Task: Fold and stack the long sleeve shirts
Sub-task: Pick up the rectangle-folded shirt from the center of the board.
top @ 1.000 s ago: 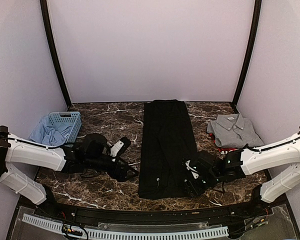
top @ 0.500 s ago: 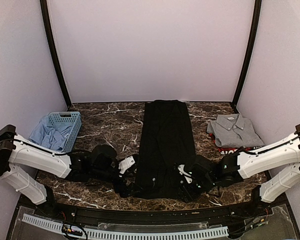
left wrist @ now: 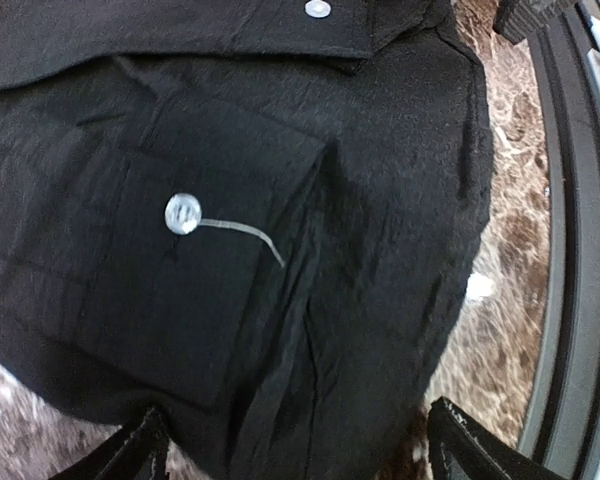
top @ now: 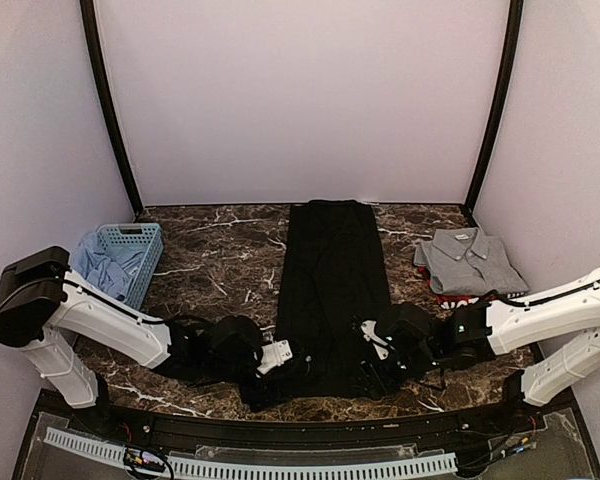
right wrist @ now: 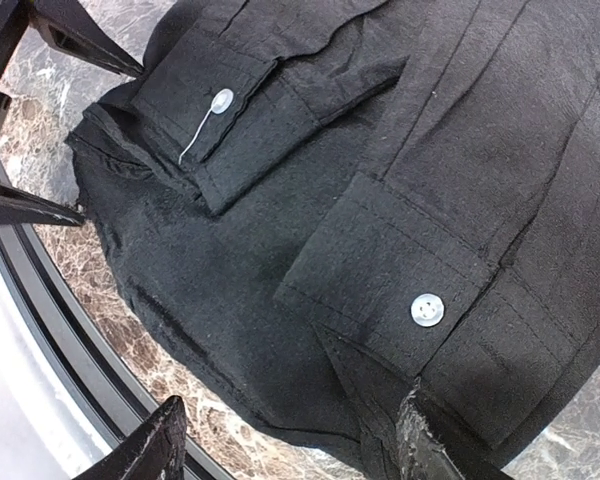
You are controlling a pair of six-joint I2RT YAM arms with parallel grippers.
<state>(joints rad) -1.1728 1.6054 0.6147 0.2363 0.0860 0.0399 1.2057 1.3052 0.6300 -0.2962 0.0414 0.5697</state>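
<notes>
We see the black shirt (top: 332, 290) lying as a long strip down the middle of the table (top: 220, 265), with the grey shirt (top: 467, 260) folded well off to its right. The left claw (left wrist: 295, 410) and right claw (right wrist: 292, 400) both hang over its near hem, fingers spread apart and clamping nothing.

We look down from the front of the table (top: 220, 262); both wrist views hang close over the near end of the black shirt (top: 332, 280).
</notes>
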